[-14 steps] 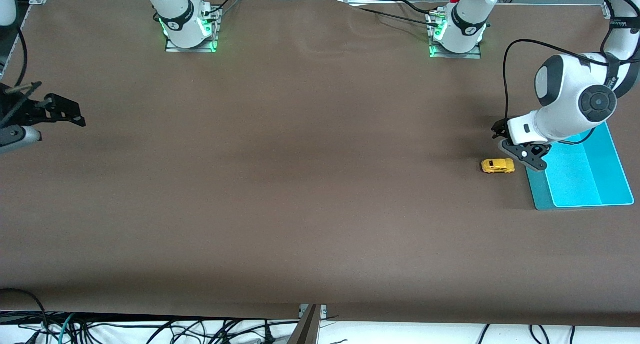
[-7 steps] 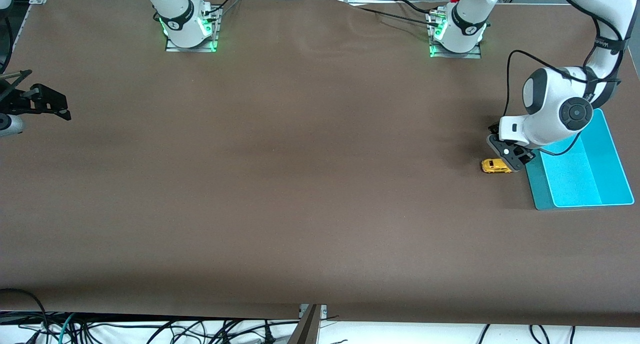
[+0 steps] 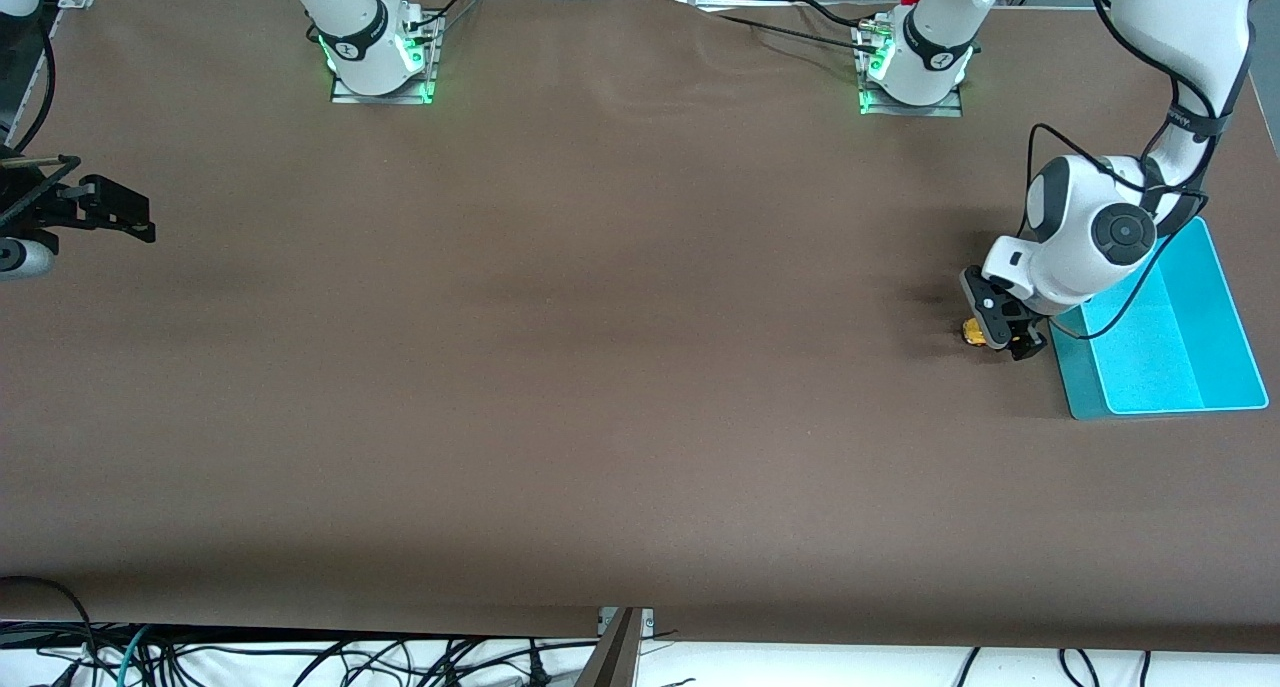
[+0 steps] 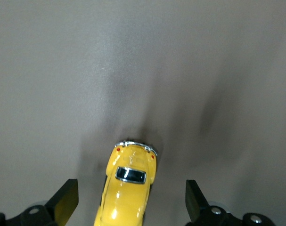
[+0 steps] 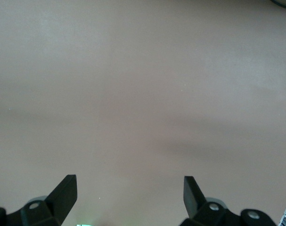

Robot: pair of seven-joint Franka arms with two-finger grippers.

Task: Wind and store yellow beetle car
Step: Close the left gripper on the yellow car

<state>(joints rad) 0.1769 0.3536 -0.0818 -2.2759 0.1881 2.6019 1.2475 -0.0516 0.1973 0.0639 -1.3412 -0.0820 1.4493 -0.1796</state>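
The yellow beetle car (image 3: 971,331) stands on the brown table beside the teal bin (image 3: 1165,337), mostly covered by my left gripper (image 3: 1002,333). In the left wrist view the car (image 4: 127,188) lies between the two open fingers (image 4: 62,202), which stand apart from its sides without touching it. My left gripper (image 4: 128,202) is low over the car. My right gripper (image 3: 115,212) is open and empty, held over the table at the right arm's end; its wrist view shows only bare table between the fingers (image 5: 63,195).
The teal bin is open-topped and empty, at the left arm's end of the table. The two arm bases (image 3: 375,52) stand along the table's back edge. Cables hang below the front edge.
My left gripper has come down and moved over the yellow car, now straddling it. The right gripper has shifted slightly at the table's end.
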